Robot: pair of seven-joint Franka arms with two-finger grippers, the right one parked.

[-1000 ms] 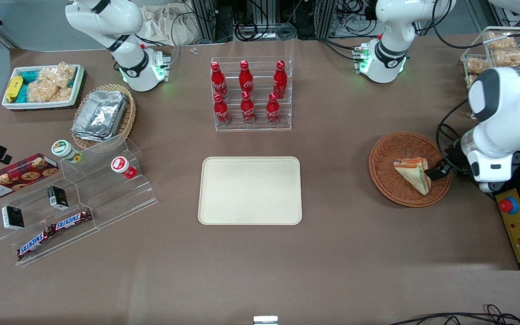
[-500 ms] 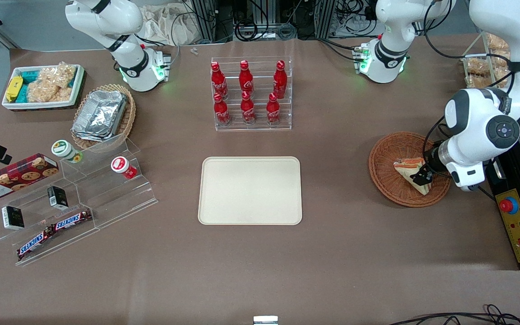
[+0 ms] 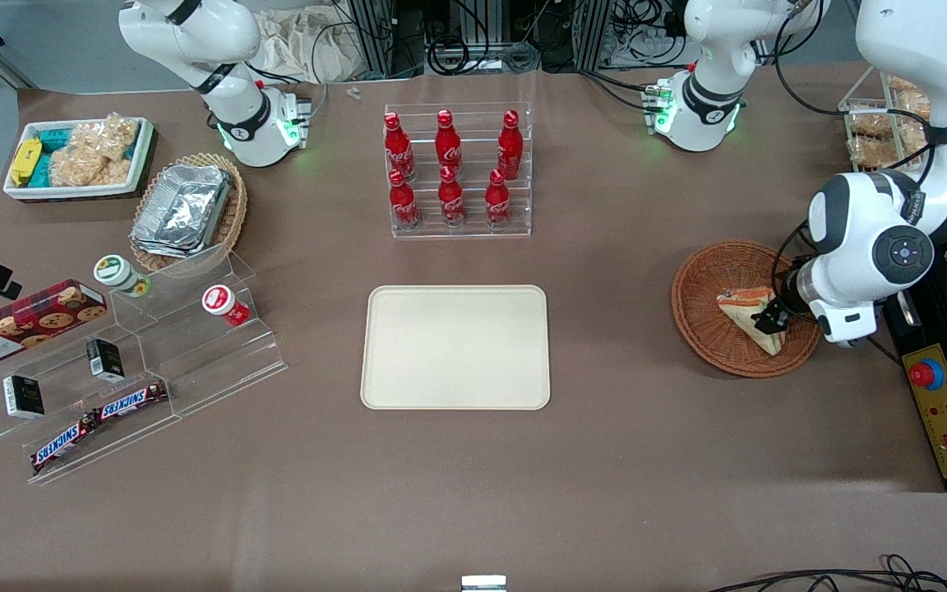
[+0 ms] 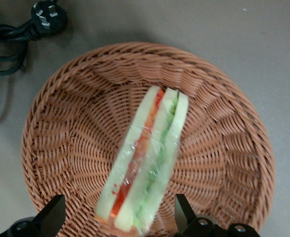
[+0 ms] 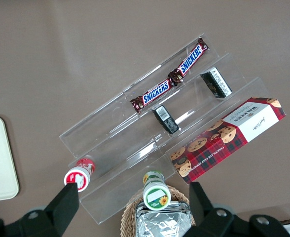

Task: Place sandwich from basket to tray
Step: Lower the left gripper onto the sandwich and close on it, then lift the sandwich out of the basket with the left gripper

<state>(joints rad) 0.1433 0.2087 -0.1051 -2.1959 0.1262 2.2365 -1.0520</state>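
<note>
Brown desk (image 3: 621, 460) carries everything. Cream tray (image 3: 455, 347) lies flat mid-desk, nearer the front camera than the clear rack of red bottles (image 3: 457, 168), nothing on it. Toward the working arm's end of the desk sits the round brown wicker basket (image 3: 708, 329), well apart from the tray. Sandwich (image 3: 743, 311) lies in the basket, wrapped in clear film, wedge shape, on the part of the basket toward the working arm's end. Wrist view: sandwich (image 4: 147, 163) rests on its edge on the basket (image 4: 76, 133) weave, red and green filling lines facing up, bread pale.

Pincer (image 3: 769, 317) is still above the sandwich and the basket. Fingers spread: wrist view shows one black fingertip (image 4: 54, 212) on each side of the sandwich's wide end with weave showing between each tip and the bread, so no contact yet. Black cable with plug (image 4: 46, 15) lies on the desk just beside the basket.

Toward the parked arm's end: clear stepped stand (image 3: 153, 362) with snack bars, cookie box (image 3: 25, 321), oval basket of foil trays (image 3: 186, 210).
</note>
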